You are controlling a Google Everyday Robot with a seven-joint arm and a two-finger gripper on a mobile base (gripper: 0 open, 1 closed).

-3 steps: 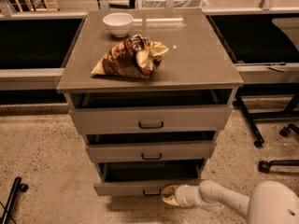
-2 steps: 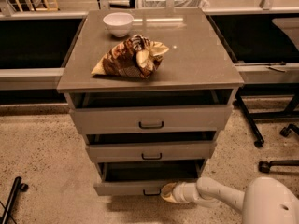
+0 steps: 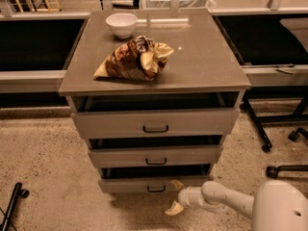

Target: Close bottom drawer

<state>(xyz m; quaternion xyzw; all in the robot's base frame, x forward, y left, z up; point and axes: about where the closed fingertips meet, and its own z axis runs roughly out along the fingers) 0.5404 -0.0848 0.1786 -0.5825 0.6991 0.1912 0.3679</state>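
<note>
The bottom drawer is the lowest and narrowest of three grey-taupe fronts on the cabinet. It has a small dark handle and stands slightly out, with a dark gap above it. My gripper is on the white arm reaching in from the lower right. It sits just right of the handle, in front of the drawer's face. Its tan fingers are spread open and hold nothing. The upper fingertip is at the drawer front. The lower fingertip hangs below it over the floor.
The middle drawer and top drawer also stand partly out. A white bowl and a brown crumpled bag lie on the cabinet top. Chair bases with castors stand at the right. A black leg is at the lower left.
The bottom drawer has slid further into the cabinet. My gripper has followed it inward, and its fingers now look spread wider.
</note>
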